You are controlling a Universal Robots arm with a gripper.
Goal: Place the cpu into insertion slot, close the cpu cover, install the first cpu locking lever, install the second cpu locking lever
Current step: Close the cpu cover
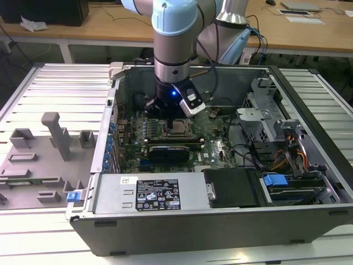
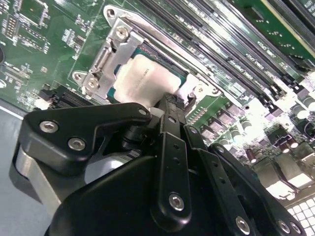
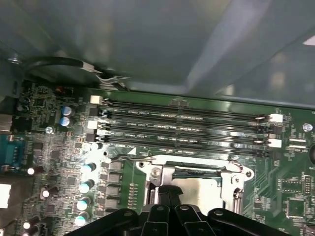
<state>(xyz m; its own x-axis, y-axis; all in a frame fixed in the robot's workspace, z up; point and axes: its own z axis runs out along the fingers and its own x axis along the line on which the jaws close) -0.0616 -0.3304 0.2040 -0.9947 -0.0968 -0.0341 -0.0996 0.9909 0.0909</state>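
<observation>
cpu (image 2: 147,81) sits in its socket on the board, with the cpu cover (image 2: 109,59) lying down around it as far as we can see. Hand (image 2: 170,102) looks clenched on nothing, tip right at the chip's edge. We can make out the lever on the memory-slot side, but we can't make out the other one. Risks as we see them: the tip skids off the frame and scrapes the chip top or the memory slots (image 3: 187,128) beside the socket, and pressing on a chip not seated flat would bend pins.
</observation>
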